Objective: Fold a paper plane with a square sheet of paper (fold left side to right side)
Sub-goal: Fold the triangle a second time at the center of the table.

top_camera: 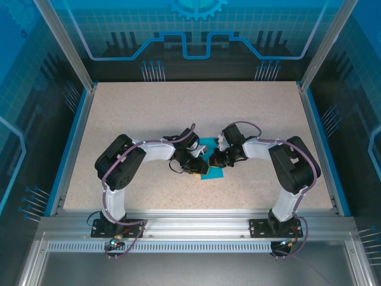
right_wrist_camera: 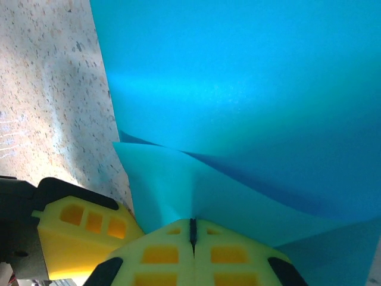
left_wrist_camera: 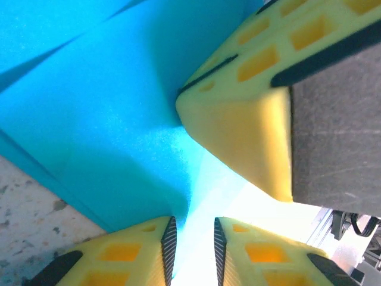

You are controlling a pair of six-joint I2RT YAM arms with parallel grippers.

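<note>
The paper (top_camera: 212,174) lies near the middle of the table (top_camera: 178,107), a little toward the near edge, between the two claws. It is partly lifted and folded over itself.

The right claw (top_camera: 215,159) comes in from the right. In its wrist view the right claw (right_wrist_camera: 191,229) is fully closed, its yellow fingers meeting in a thin seam. A raised fold of the paper (right_wrist_camera: 250,89) runs straight into that seam, so it is pinched there.

The left claw (top_camera: 196,170) comes in from the left, close against the right one. In its wrist view the left claw (left_wrist_camera: 193,232) stands slightly apart, and a bright strip of the paper (left_wrist_camera: 101,107) rises into the narrow gap. A right finger (left_wrist_camera: 238,119) presses on the sheet just beyond.
</note>
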